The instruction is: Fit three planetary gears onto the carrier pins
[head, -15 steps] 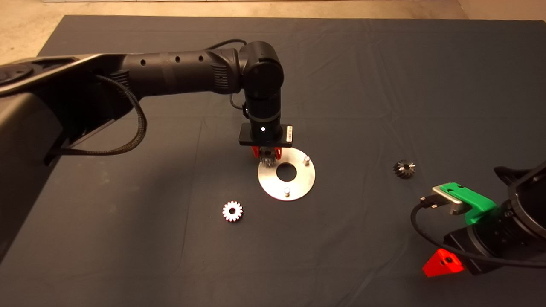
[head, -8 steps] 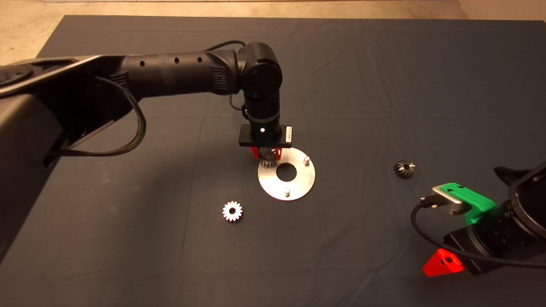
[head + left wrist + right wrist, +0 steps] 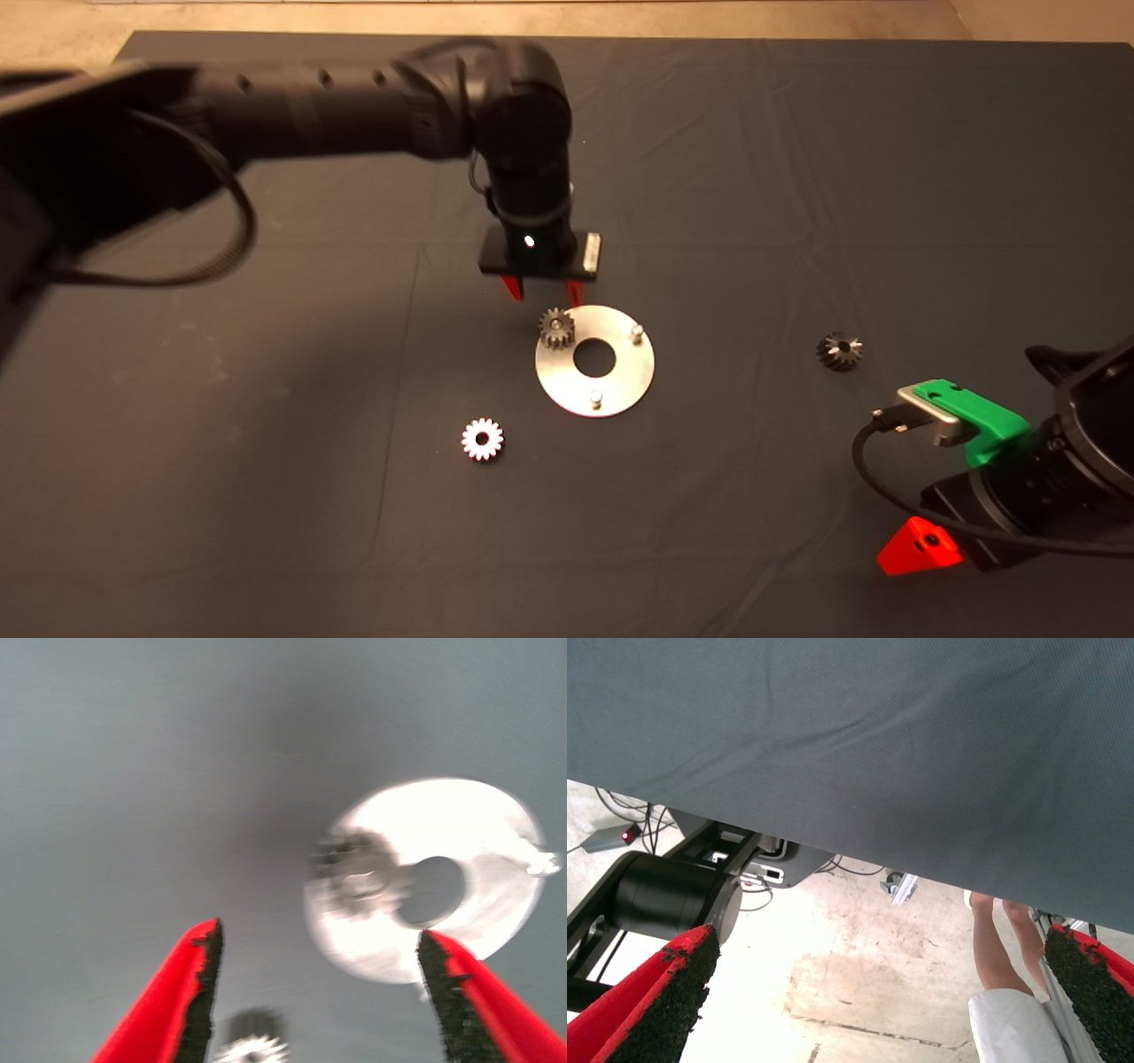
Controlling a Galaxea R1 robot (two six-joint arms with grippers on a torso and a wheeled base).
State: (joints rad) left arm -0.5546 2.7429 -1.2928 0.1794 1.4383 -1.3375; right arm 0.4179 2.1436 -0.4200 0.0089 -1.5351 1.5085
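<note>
Gear, darker (image 3: 556, 329), seated flat on one carrier pin at the plate's (image 3: 620, 390) left rim, hole upward, just below the left gripper (image 3: 542, 290), whose red fingers stand wide apart above it, holding nothing. Two other pins (image 3: 635, 332) (image 3: 597, 398) bare, upright. Bright gear (image 3: 483, 439) lies flat on the mat (image 3: 266, 496) near the plate's lower left; another dark gear (image 3: 839, 351) lies tilted, well apart to the right. Right gripper (image 3: 921, 549) parked at lower right, fingers spread, empty.
</note>
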